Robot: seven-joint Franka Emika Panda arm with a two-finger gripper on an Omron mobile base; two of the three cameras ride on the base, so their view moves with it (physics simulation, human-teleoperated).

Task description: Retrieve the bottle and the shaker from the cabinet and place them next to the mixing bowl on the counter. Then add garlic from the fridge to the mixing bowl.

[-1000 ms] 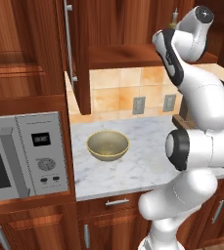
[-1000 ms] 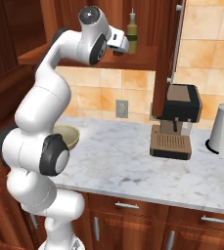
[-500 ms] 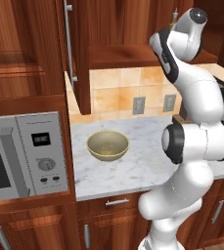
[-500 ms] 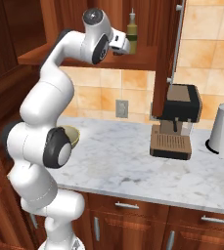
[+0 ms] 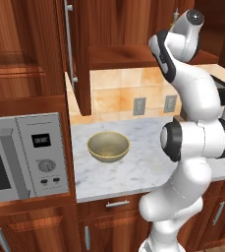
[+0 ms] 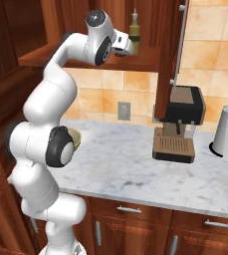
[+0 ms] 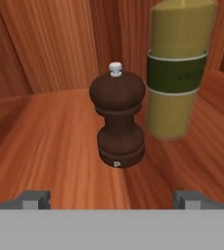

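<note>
Gripper at the open wall cabinet — jaws wide apart, holding nothing.
Shaker and bottle stand on its wooden shelf; mixing bowl sits below on the marble counter.

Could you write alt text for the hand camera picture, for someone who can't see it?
A dark brown wooden shaker with a small white knob stands upright on a wooden cabinet shelf, straight ahead of the open gripper. A taller yellow-green bottle with a dark green label stands beside it, to the right in this view and slightly farther back.
</note>
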